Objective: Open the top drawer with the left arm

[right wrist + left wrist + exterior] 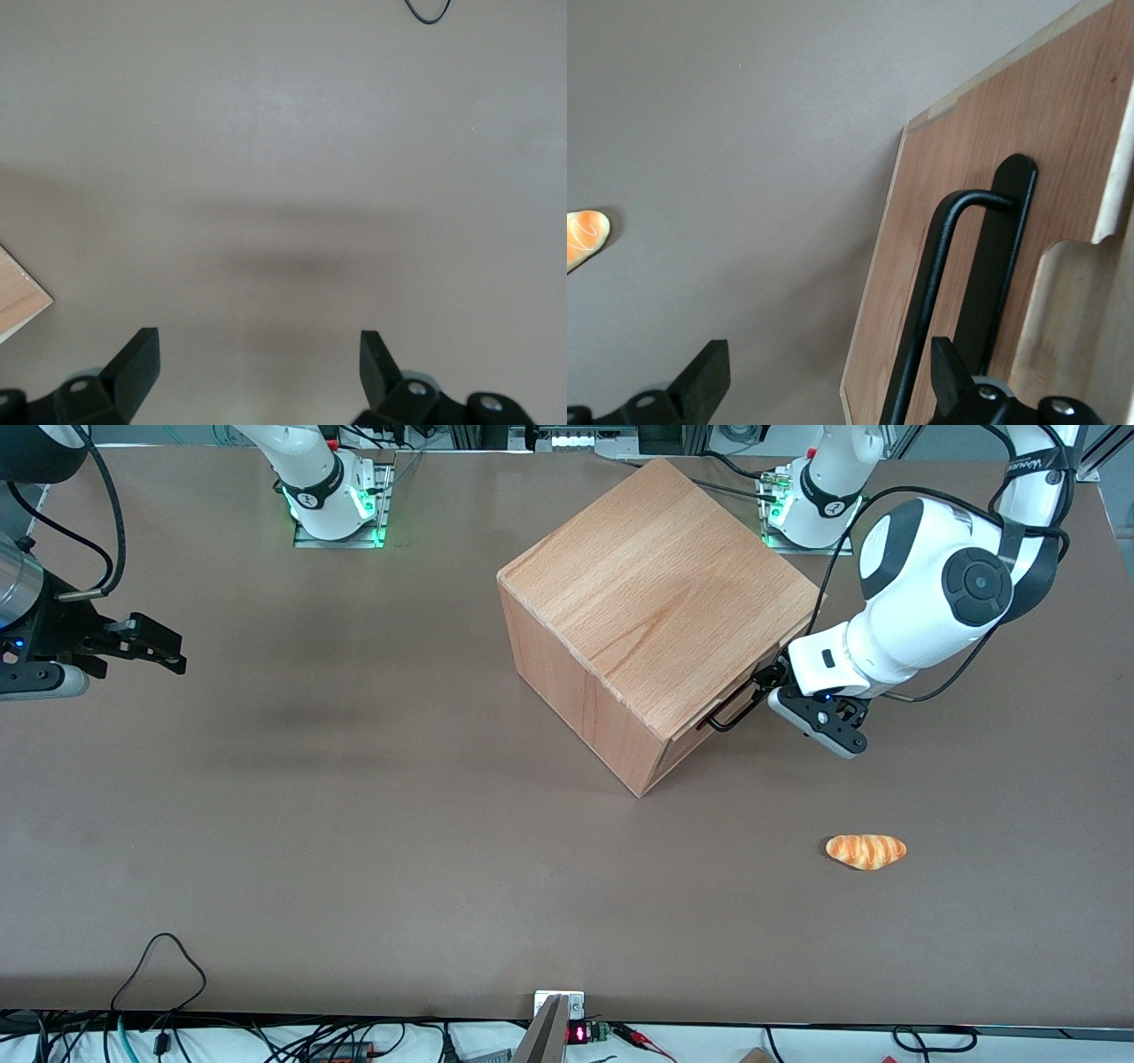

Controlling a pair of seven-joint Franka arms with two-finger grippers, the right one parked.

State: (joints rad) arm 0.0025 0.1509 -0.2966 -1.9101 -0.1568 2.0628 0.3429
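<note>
A: From the front, why does the tool point(769, 693) sit at the cabinet's point(656, 584) four o'clock?

B: The top drawer point(722, 708) faces that way; its handle point(735, 710) is right at the tool.

A: And on the wrist camera?

B: Tool point(824, 381) spread wide, one finger point(946, 372) by the handle point(939, 292), gripping nothing. A bread roll point(866, 850) lies on the surface point(354, 824), out of the way.

left arm point(930, 602) bent low, gripper point(824, 376) spread wide, holding nothing
</note>
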